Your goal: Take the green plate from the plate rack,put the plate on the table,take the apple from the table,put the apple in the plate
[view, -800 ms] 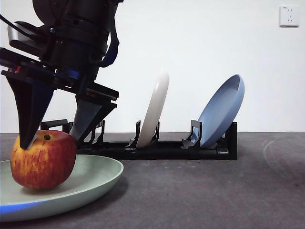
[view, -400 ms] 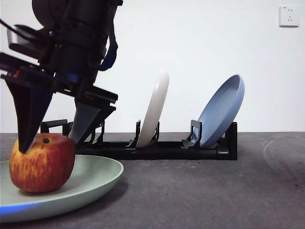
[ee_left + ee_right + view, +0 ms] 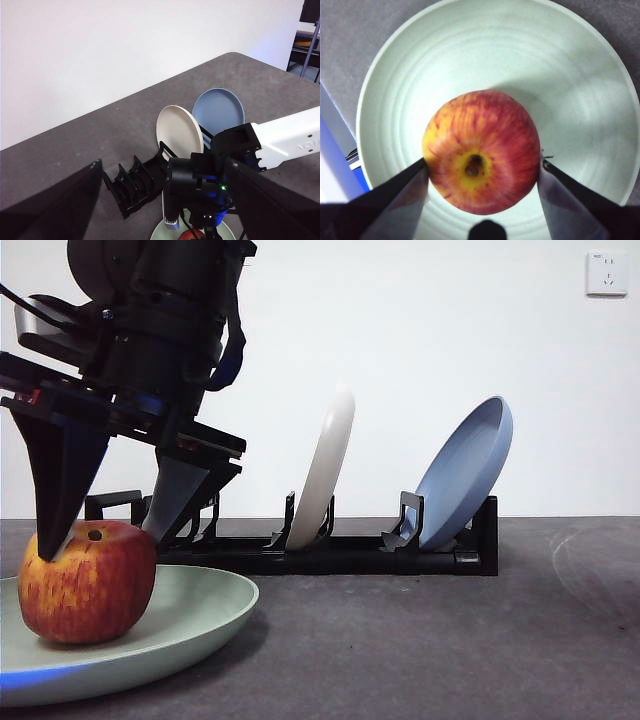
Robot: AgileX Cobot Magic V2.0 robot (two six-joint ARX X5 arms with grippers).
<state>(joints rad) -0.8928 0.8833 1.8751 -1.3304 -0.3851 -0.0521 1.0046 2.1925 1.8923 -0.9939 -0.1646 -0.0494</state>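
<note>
The red apple (image 3: 88, 585) rests upright in the green plate (image 3: 195, 615), which lies flat on the table (image 3: 430, 640) at the near left. My right gripper (image 3: 100, 545) comes down from above and its jaws press on the apple's two sides. In the right wrist view the apple (image 3: 482, 150) sits stem-up near the middle of the green plate (image 3: 570, 90), between my right gripper's (image 3: 482, 165) jaws. My left gripper (image 3: 162, 161) is open and empty, high above the scene. The plate rack (image 3: 340, 555) stands behind.
A cream-white plate (image 3: 325, 470) and a blue plate (image 3: 465, 470) lean upright in the rack; both show in the left wrist view (image 3: 180, 132) (image 3: 218, 110). A wall socket (image 3: 607, 272) is at the top right. Bare table lies to the right of the green plate.
The apple has come down a little and now stands level on the green plate. The right gripper has sunk slightly with it.
</note>
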